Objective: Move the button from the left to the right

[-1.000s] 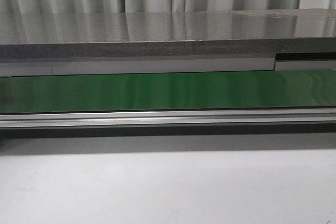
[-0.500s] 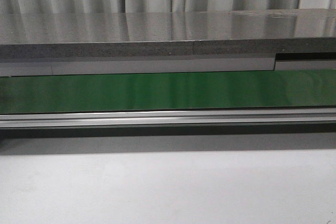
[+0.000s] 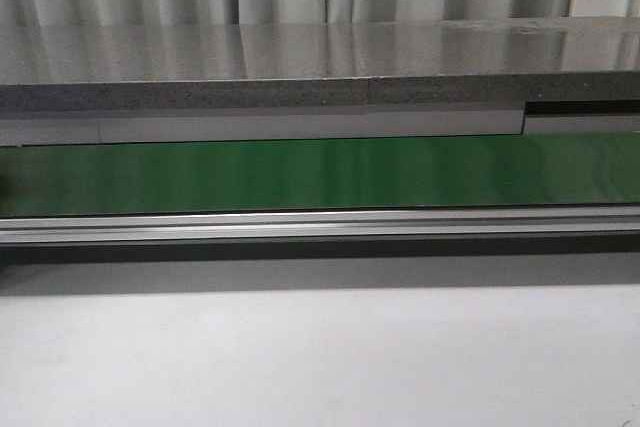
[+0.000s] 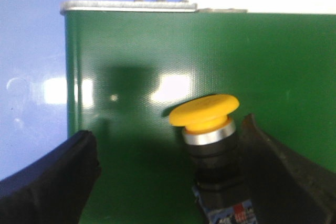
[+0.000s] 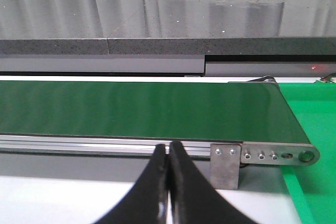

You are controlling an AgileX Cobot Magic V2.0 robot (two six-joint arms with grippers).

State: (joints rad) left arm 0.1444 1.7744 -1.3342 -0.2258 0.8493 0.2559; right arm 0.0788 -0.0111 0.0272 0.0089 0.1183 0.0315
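The button [image 4: 210, 129], its yellow mushroom cap atop a black body, stands upright on the green conveyor belt [image 4: 157, 51] between the spread fingers of the left pincer [image 4: 173, 182], touching or nearly touching one finger [image 4: 283, 171] and well apart from the other. The right pincer [image 5: 168, 182] is pressed together, empty, near the belt's aluminium rail [image 5: 105, 142]. The front view shows the belt [image 3: 320, 172] and the white surface [image 3: 320, 357].
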